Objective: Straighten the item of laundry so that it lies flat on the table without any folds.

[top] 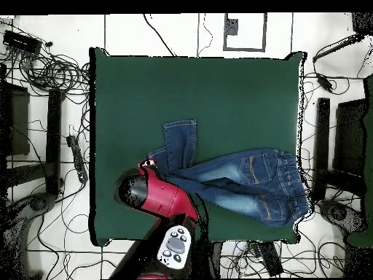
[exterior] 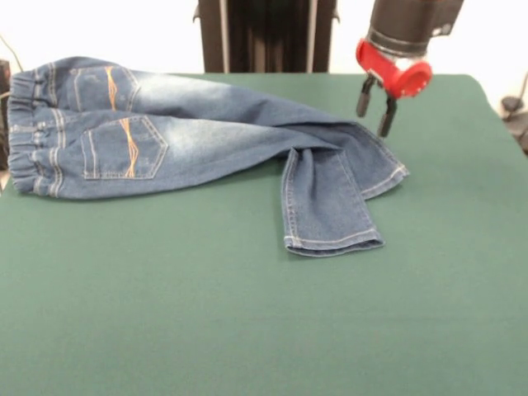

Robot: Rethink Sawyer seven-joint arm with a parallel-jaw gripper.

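The jeans (exterior: 190, 140) lie on the green table (exterior: 247, 322), back pockets up, with the waistband at the left edge in the front view. The legs run to the right. One leg's lower part (exterior: 330, 202) is folded back toward the camera, and the other leg's hem (exterior: 384, 169) lies beside it. My gripper (exterior: 374, 107) hangs open and empty just above the far right end of the legs, not touching the denim. In the overhead view the jeans (top: 244, 179) lie right of centre, and the gripper (top: 144, 171) is at their left end, mostly under the red arm.
The robot's black pedestal (exterior: 264, 33) stands behind the table's far edge. In the overhead view, cables (top: 51, 69) and stands ring the table on the floor. The waistband (top: 297, 186) lies close to the table's right edge there.
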